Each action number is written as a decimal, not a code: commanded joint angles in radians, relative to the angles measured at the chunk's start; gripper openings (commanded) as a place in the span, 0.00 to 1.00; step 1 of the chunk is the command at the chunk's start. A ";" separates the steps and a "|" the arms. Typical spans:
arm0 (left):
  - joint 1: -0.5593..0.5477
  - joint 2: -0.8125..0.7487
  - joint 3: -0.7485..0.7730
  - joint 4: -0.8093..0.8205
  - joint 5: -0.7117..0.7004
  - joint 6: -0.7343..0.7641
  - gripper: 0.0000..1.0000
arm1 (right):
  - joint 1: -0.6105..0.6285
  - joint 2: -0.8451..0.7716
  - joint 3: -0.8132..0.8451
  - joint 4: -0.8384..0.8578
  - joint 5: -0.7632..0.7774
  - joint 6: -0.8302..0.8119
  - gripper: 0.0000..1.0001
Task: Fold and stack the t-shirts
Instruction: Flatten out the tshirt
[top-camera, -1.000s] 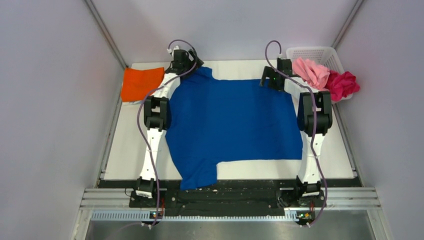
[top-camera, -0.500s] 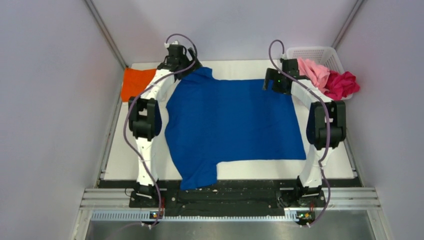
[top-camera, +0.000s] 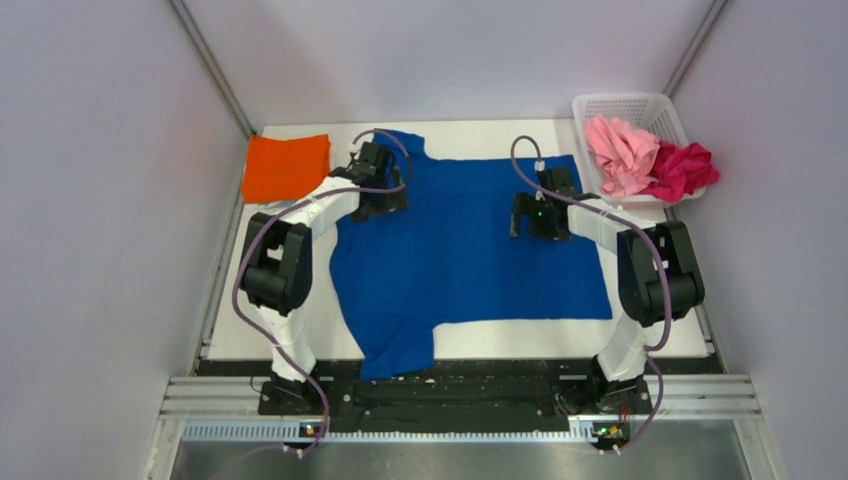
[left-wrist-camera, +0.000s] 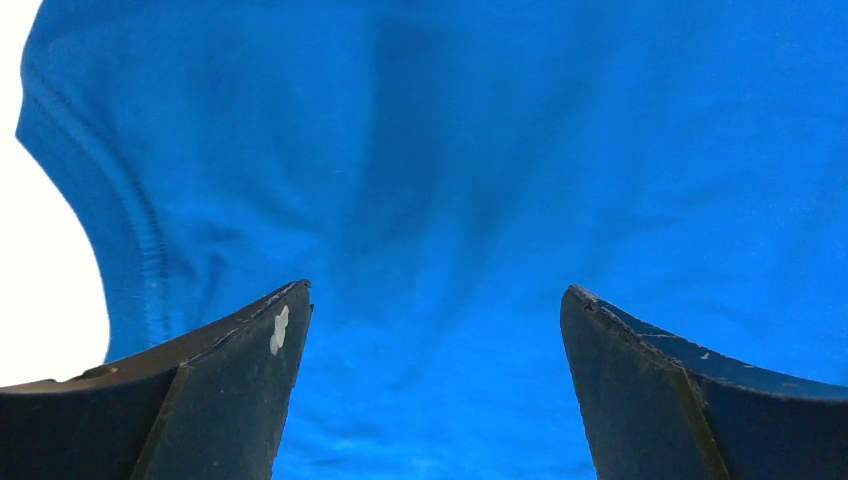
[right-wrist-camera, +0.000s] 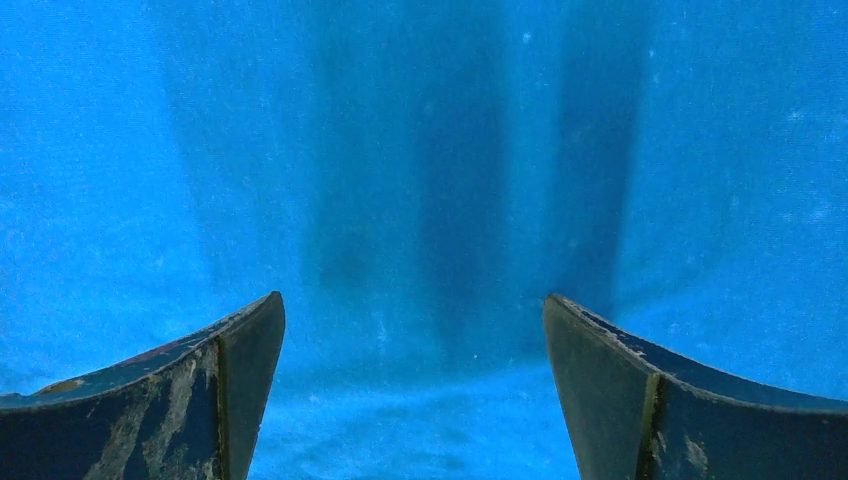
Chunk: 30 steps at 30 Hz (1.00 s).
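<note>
Nearest the arm bases, one short sleeve (top-camera: 397, 350) of the blue t-shirt (top-camera: 470, 260) is seen reaching just past the near edge of the table (top-camera: 255, 320). The rest of this shirt is spread flat over the middle of the table (no chest print can be seen, so it may be lying face down).

A little farther in, the left gripper (left-wrist-camera: 435, 300) is held low over the far left part of the shirt, close to a stitched edge (left-wrist-camera: 150, 235). Its jaws are spread wide and nothing is held between them. The right gripper (right-wrist-camera: 413, 305) is held over the far right part. It is spread just as wide and nothing is in it; only blue cloth is seen under it.

The shirt is judged to be soft, light and floppy. It will not break, but it may be bunched up or dragged if it is pushed. It is best pinched at an edge or a corner, where the cloth can be lifted off the table. Both sides should be lifted together so that the fold comes out straight.

Farther back on the left, the orange t-shirt (top-camera: 287, 167) lies folded, near the blue one but not touching it. At the far right, the pink t-shirt (top-camera: 620, 148) and the magenta t-shirt (top-camera: 685, 170) are heaped, crumpled, in the white basket (top-camera: 610, 103).
</note>
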 joint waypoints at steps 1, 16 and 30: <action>0.010 0.123 0.072 -0.129 -0.155 0.008 0.99 | 0.019 0.028 0.030 0.041 0.014 0.010 0.99; 0.140 0.510 0.535 -0.234 -0.154 0.065 0.98 | 0.040 0.241 0.192 0.034 0.002 0.027 0.99; 0.114 0.386 0.689 -0.191 0.011 0.204 0.99 | 0.041 0.029 0.211 0.026 0.158 0.052 0.99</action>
